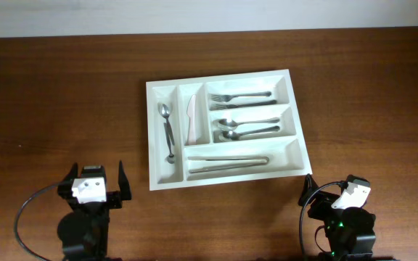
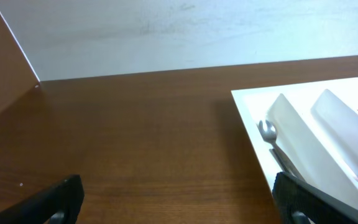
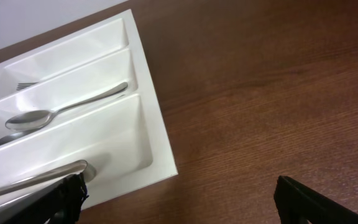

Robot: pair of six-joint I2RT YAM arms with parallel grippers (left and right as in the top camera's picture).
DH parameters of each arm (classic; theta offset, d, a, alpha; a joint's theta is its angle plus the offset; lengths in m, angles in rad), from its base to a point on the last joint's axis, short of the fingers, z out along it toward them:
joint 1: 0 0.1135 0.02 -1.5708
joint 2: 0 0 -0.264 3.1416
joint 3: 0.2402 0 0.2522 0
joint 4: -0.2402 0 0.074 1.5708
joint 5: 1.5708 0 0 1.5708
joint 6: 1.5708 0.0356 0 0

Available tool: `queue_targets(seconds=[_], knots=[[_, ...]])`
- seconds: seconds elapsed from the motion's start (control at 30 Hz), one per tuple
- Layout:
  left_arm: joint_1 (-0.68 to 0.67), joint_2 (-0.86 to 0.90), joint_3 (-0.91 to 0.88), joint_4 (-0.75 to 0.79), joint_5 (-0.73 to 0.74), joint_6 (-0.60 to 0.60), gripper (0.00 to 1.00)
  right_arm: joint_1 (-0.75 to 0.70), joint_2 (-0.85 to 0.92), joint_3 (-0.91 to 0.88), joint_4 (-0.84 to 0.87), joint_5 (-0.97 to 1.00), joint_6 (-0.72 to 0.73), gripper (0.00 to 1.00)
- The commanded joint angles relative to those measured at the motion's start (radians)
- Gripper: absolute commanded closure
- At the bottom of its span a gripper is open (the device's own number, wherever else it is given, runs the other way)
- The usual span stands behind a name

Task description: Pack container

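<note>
Both arms sat low on my feed over the wooden table point(image 1: 49, 109). The left gripper point(image 1: 96, 177) stood wide open and held nothing, with the white tray point(image 1: 151, 138) ahead of it and off to its right. The right gripper point(image 3: 179, 200) was spread just as wide (also empty), the tray's corner ahead and to its left. Forks point(image 1: 239, 97) and spoons point(image 1: 247, 127) lay in separate compartments.
</note>
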Motion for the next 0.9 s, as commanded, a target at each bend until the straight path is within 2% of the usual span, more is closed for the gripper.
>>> queue_targets(seconds=[0.0, 0.27, 0.87], knots=[[-0.014, -0.07, -0.036, -0.029, 0.014, -0.005, 0.01, -0.008, -0.011, -0.008, 0.003, 0.019, -0.002, 0.01], [-0.032, -0.188, -0.089, -0.063, 0.014, -0.006, 0.01, -0.008, -0.011, -0.008, 0.003, 0.019, -0.002, 0.01], [-0.032, -0.185, -0.106, -0.056, 0.014, -0.005, 0.01, -0.008, -0.011, -0.008, 0.003, 0.019, -0.002, 0.01]])
